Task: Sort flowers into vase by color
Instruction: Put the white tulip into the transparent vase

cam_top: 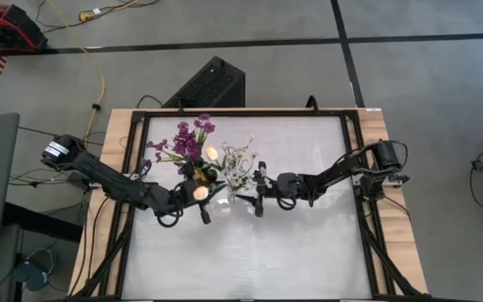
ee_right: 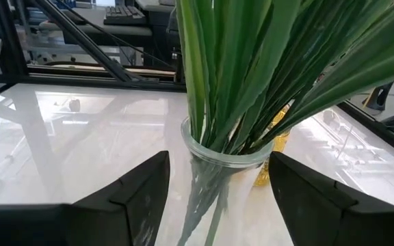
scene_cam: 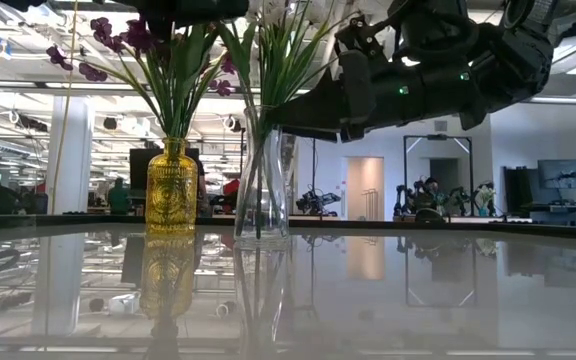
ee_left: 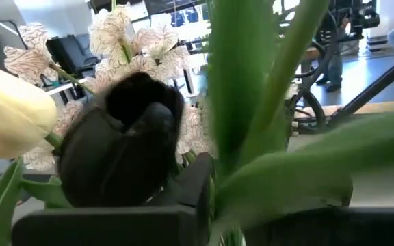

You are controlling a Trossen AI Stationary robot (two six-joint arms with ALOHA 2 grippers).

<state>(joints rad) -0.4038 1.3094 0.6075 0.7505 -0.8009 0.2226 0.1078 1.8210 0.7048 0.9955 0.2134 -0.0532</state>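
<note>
1. The bench (cam_top: pixel 309 243) has a pale, glossy top set in a wooden border with a dark frame; in the low view it mirrors both vases and the room lights.
2. A yellow glass vase (scene_cam: pixel 171 187) holds the purple blossoms (cam_top: pixel 189 138) and stands just beside a clear glass vase (scene_cam: pixel 262 185) holding the white sprigs (cam_top: pixel 240 159).
3. The left gripper (cam_top: pixel 201 204) hangs by the vases, with a dark purple bud (ee_left: pixel 125 147) and a pale tulip bud (ee_left: pixel 12 116) right before its camera; whether its fingers grip anything I cannot tell.
4. The right gripper (ee_right: pixel 217 184) has its fingers spread wide, either side of the clear vase's rim, touching nothing.
5. Below lies grey floor with a yellow cable (cam_top: pixel 99 75) and a black box (cam_top: pixel 212 84).
6. Beyond the bench is a bright workshop with a white column (scene_cam: pixel 68 150), monitors and other rigs.
</note>
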